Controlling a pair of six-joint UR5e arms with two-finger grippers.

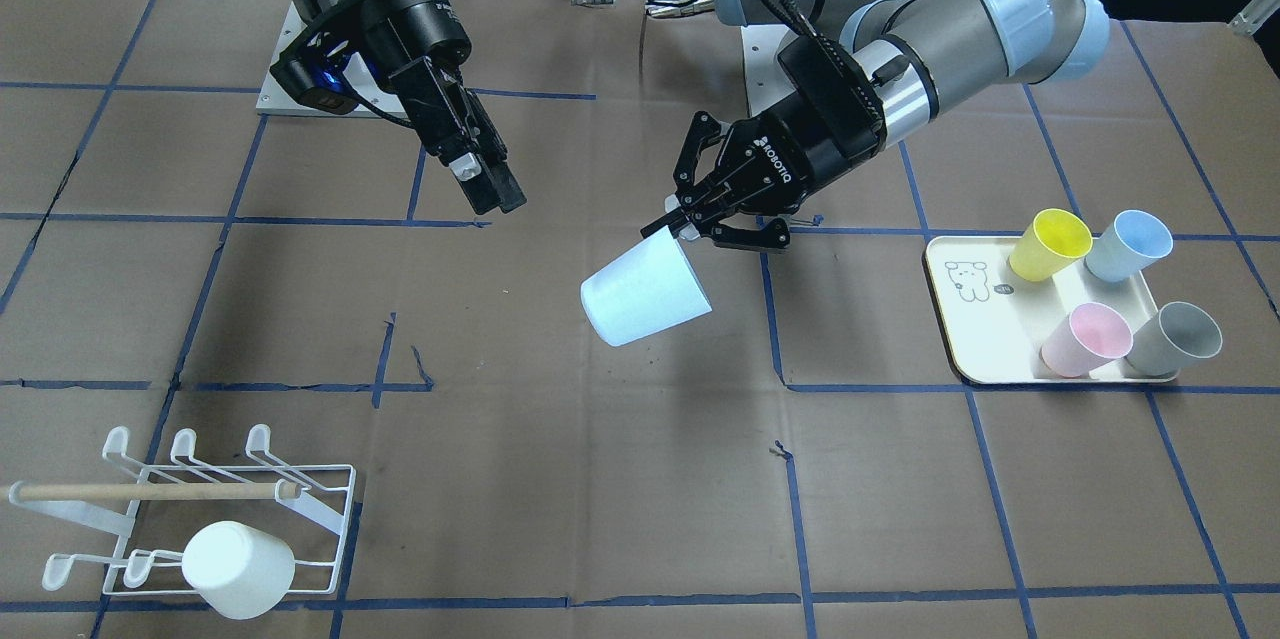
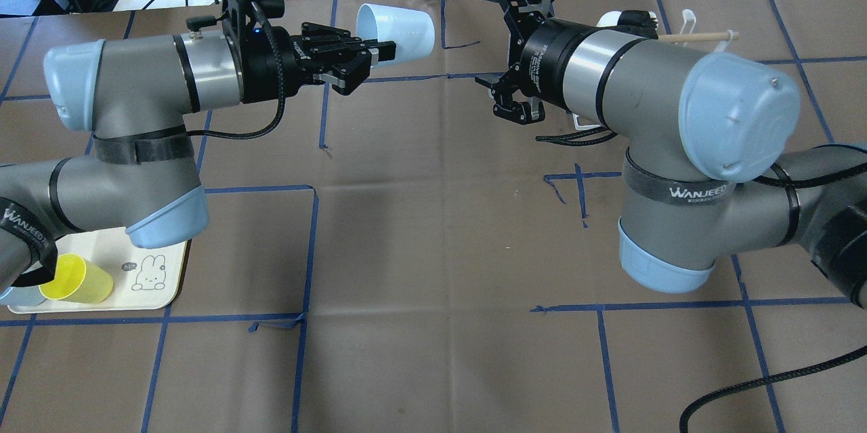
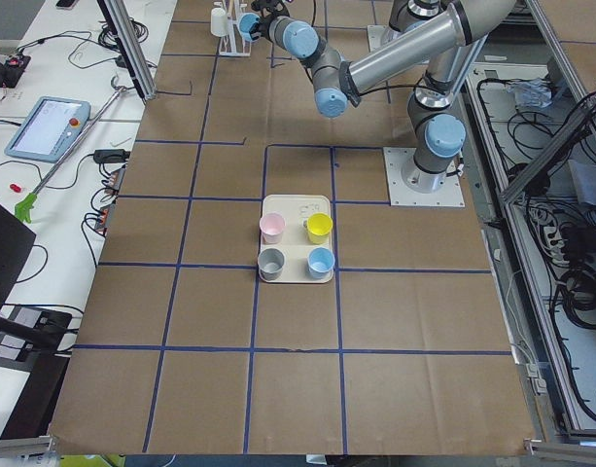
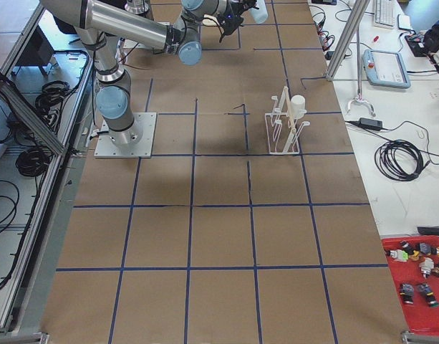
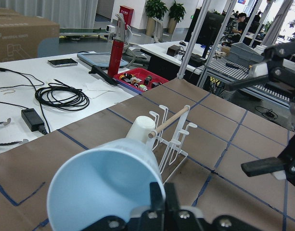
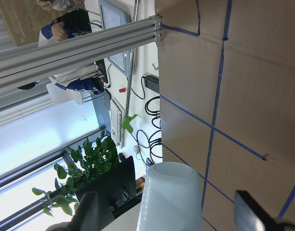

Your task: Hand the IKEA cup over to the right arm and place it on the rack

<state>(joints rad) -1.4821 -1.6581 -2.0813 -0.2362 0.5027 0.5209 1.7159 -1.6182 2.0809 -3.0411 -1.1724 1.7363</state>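
Note:
My left gripper (image 1: 678,227) is shut on the rim of a pale blue IKEA cup (image 1: 645,291) and holds it tilted above the middle of the table, base pointing away from the gripper. It also shows in the overhead view (image 2: 396,30) and the left wrist view (image 5: 106,183). My right gripper (image 1: 488,184) is open and empty, a short way off, facing the cup's base (image 6: 169,197); its spread fingers (image 5: 262,72) show in the left wrist view. The white wire rack (image 1: 150,491) with a wooden dowel stands at the table's near left corner and holds a white cup (image 1: 240,569) upside down.
A cream tray (image 1: 975,339) with a rabbit drawing holds a yellow cup (image 1: 1048,244), blue cup (image 1: 1128,246), pink cup (image 1: 1085,339) and grey cup (image 1: 1175,339) at the front view's right. Blue tape lines grid the brown table.

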